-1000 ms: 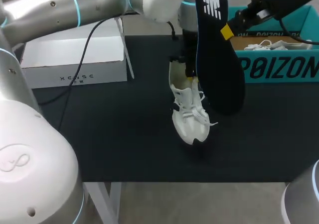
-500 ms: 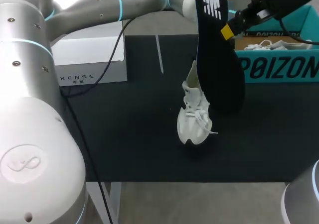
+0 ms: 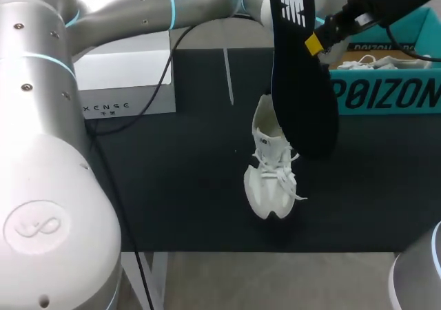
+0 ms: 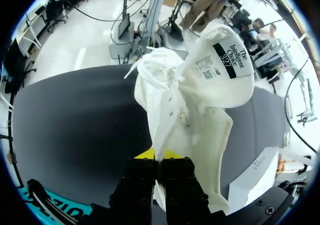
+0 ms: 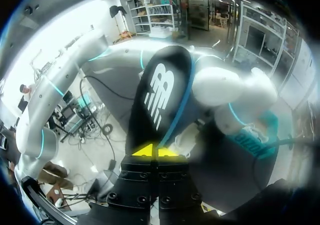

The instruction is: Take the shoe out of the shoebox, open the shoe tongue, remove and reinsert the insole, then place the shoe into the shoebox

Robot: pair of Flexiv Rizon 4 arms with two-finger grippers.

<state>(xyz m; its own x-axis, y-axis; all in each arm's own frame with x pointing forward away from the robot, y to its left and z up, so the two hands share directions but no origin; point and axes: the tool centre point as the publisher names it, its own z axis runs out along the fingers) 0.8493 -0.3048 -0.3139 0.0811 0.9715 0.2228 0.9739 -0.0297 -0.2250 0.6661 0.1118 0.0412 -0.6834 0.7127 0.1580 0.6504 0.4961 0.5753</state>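
Teal shoebox (image 3: 386, 93) holding white shoe (image 3: 375, 63), left fingers (image 4: 144, 155) pinching sneaker (image 3: 270, 165), right fingers (image 5: 144, 151) pinching insole (image 3: 300, 83)

L gripper (image 4: 159, 157), shoe (image 3: 270, 165) heel behind insole (image 3: 301, 83)

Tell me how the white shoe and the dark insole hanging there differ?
The shoe is white, bulky and laced; the insole is black, flat and thin, with a white logo. The shoe hangs toe-down just over the table, while the insole is held higher, beside and above it. The left gripper pinches the shoe and the right gripper pinches the insole. Both hang roughly upright.
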